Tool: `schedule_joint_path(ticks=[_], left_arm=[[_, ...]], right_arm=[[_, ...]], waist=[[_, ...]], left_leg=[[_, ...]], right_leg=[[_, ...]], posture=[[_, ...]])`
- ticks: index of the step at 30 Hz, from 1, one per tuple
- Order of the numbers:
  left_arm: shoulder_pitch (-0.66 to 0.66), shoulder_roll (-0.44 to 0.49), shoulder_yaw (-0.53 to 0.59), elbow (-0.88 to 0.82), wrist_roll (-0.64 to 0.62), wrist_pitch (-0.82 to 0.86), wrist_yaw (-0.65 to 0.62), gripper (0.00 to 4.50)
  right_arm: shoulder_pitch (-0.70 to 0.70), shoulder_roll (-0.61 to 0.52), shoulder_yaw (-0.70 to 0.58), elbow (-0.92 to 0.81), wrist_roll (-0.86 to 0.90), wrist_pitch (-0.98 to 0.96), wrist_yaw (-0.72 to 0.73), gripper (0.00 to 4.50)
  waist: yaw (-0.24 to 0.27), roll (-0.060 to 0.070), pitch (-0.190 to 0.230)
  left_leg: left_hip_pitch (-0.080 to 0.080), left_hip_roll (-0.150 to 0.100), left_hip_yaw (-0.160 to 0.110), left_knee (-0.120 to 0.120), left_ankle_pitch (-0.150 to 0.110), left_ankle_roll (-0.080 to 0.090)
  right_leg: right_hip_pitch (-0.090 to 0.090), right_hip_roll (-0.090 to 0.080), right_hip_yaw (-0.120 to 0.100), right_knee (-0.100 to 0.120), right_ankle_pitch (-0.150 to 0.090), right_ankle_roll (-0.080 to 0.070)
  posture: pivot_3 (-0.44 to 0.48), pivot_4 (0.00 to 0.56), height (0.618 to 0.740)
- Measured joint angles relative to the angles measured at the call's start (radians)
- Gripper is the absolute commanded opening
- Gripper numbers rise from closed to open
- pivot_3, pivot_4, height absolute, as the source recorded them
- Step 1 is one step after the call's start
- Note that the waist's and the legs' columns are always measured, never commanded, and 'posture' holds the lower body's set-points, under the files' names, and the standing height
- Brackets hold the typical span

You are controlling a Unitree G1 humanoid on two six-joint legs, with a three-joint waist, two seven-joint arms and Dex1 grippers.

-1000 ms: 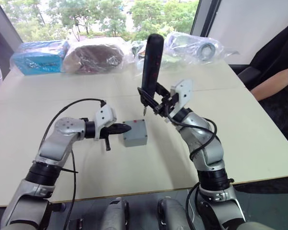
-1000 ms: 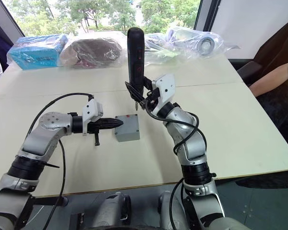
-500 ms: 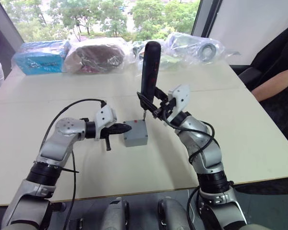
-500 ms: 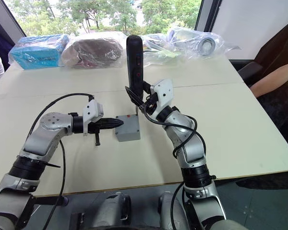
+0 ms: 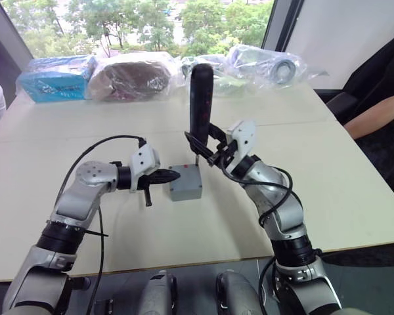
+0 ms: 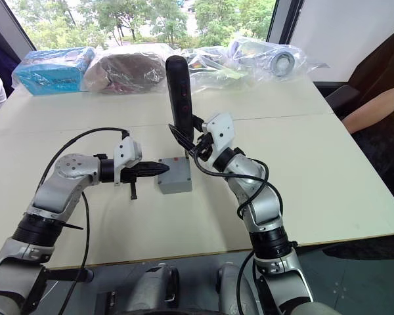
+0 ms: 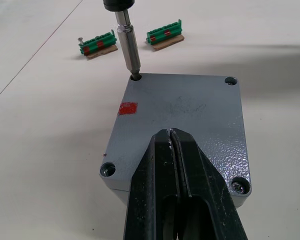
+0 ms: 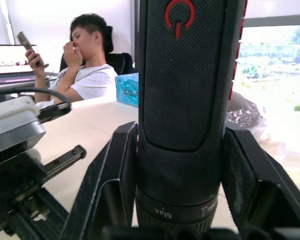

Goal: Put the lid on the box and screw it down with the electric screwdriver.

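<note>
The grey lid, with a red mark near one corner, sits closed on the grey box at mid-table. My left gripper is shut, and its tips press down on the lid's top from the left side. The black electric screwdriver stands upright with my right gripper shut on its lower body. Its metal bit reaches down into the screw hole at the lid's far corner. The screwdriver's red power symbol faces the right wrist camera.
Two green terminal blocks lie just to the right of the box. Plastic-wrapped items line the table's far edge: a blue pack, a brown bundle, clear bags. A person's arm is at the right, and another person sits at the left.
My right gripper has carried the screwdriver down and to the left, and the bit has come down into the lid's corner hole. The left gripper has stayed on the lid.
</note>
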Motion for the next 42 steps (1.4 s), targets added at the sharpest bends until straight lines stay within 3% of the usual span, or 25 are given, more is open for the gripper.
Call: schedule_joint_path(ticks=[9,17,24,37,42], left_arm=[[0.0,-0.005,-0.018,0.015,0.015,-0.001,0.0,0.0],[0.002,-0.01,-0.027,0.024,0.022,0.0,-0.001,0.0],[0.003,-0.013,-0.031,0.035,0.029,-0.001,-0.001,0.0],[0.001,-0.022,-0.031,0.038,0.043,-0.013,-0.006,0.0],[-0.003,-0.019,-0.028,0.02,0.04,-0.012,-0.014,0.0]], right_arm=[[0.0,-0.009,0.027,0.032,-0.024,0.018,-0.029,1.74],[0.003,-0.012,0.044,0.033,-0.035,0.064,-0.056,1.74],[0.004,-0.014,0.044,0.026,-0.034,0.101,-0.063,1.74],[-0.008,-0.015,0.021,0.015,-0.017,0.109,-0.065,1.74],[-0.067,-0.011,-0.064,-0.029,0.094,0.266,-0.102,1.74]], waist=[[0.001,-0.002,-0.006],[0.001,-0.004,-0.021],[0.001,-0.009,-0.026],[0.002,-0.009,-0.029],[0.003,-0.006,-0.024]], left_leg=[[0.018,0.001,0.0,-0.003,0.0,0.0],[0.021,0.001,-0.002,-0.004,-0.001,0.0],[0.032,0.0,-0.002,-0.013,-0.001,0.0],[0.032,0.001,-0.003,-0.016,-0.001,0.0],[0.022,0.001,-0.002,-0.016,0.0,0.0]], right_leg=[[0.018,0.0,0.0,-0.003,-0.002,-0.004],[0.021,-0.002,0.0,-0.003,-0.003,-0.004],[0.029,-0.006,0.0,-0.006,-0.006,-0.008],[0.028,-0.007,0.0,-0.008,-0.007,-0.01],[0.018,-0.008,0.0,-0.007,-0.007,-0.01]], posture=[[0.0,0.15,0.74],[0.0,0.15,0.74],[0.0,0.15,0.74],[0.0,0.15,0.74],[0.0,0.15,0.74]])
